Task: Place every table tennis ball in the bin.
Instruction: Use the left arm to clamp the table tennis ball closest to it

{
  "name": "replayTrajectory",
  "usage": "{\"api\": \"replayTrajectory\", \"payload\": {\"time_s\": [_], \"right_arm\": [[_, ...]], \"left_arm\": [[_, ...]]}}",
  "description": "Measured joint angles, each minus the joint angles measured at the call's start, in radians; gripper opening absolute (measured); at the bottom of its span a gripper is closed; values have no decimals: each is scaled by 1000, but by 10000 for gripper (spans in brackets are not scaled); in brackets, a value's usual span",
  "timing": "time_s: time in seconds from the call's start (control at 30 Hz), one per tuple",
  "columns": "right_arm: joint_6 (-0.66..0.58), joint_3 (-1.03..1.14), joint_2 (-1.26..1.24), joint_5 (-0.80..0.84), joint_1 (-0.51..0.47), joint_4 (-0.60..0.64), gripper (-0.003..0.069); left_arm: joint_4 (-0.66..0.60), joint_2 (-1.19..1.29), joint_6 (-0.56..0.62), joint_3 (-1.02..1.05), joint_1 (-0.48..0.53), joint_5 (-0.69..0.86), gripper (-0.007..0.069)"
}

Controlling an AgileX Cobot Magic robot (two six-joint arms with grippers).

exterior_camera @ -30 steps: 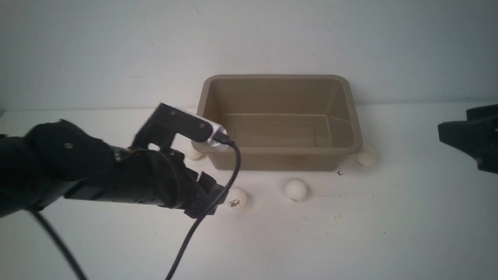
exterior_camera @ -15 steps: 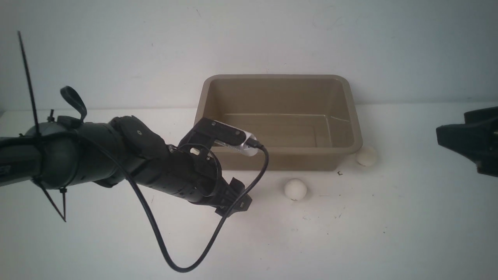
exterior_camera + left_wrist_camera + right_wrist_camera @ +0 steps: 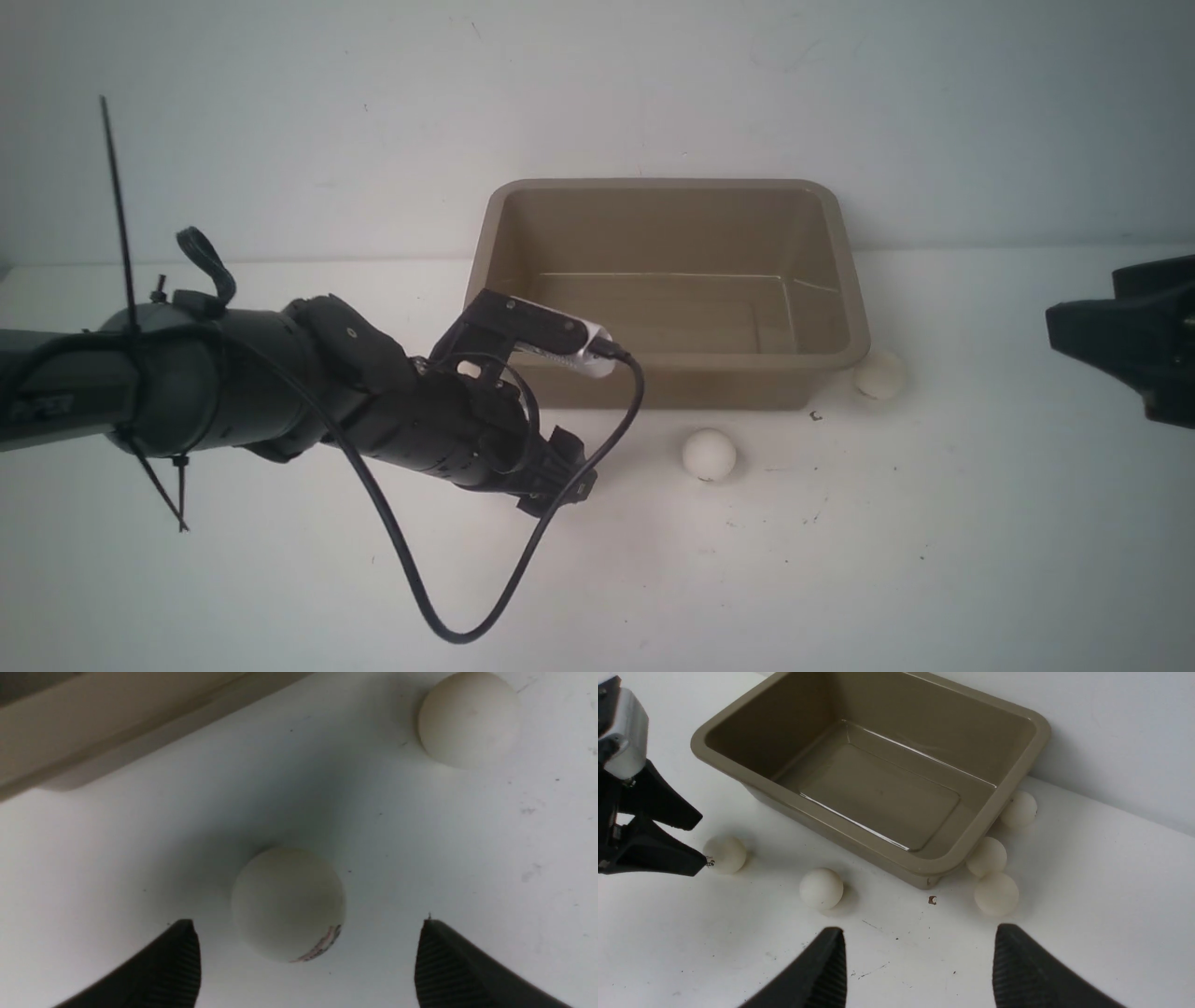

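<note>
**Stock check: bin empty, at least six balls outstanding**

Bin (image 3: 667, 196): taupe plastic tub, standing upright at the back of the white table (image 3: 840, 579), close to the wall. It is holding nothing; no ball is lying on its floor in any view.

Table tennis balls: five are showing in the right wrist view, all lying on the table outside the bin.
- Logo ball (image 3: 288, 904) is sitting off the tub's front left corner.
- Plain ball (image 3: 709, 455) is resting near the front wall, towards the middle.
- Corner ball (image 3: 986, 856), outer ball (image 3: 996, 894) and rear ball (image 3: 1018, 808) are clustering round the tub's right end, the first two just beside each other.
- At least one more is hiding behind the left arm.

Left gripper (image 3: 701, 842): jaws are standing wide. It is hanging low over the logo ball, which is lying between the fingers with a gap on either side. Nothing is gripped.

Right gripper (image 3: 920, 929): it is waiting well off to the right, jaws parted, carrying nothing.

Progress, as judged: no ball is delivered. The first pick appears to be in hand, with closing, lifting and carrying over the rim to come, then the same for the other five or more.
</note>
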Motion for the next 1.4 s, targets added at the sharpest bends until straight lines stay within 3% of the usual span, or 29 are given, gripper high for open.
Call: {"api": "replayTrajectory", "payload": {"time_s": [0.13,0.47,0.97,1.2,1.3,1.4], "right_arm": [[0,0,0,0,0,0,388],[-9,0,0,-1,0,0,388],[-9,0,0,-1,0,0,388],[-12,0,0,-1,0,0,388],[-12,0,0,-1,0,0,388],[-12,0,0,-1,0,0,388]], "left_arm": [[-47,17,26,-8,0,-26,555],[-263,32,216,-40,0,-24,555],[-308,87,237,-40,0,-14,547],[-328,101,236,-40,0,0,475],[-345,121,236,-40,0,1,379],[-348,124,236,-40,0,2,352]]}}
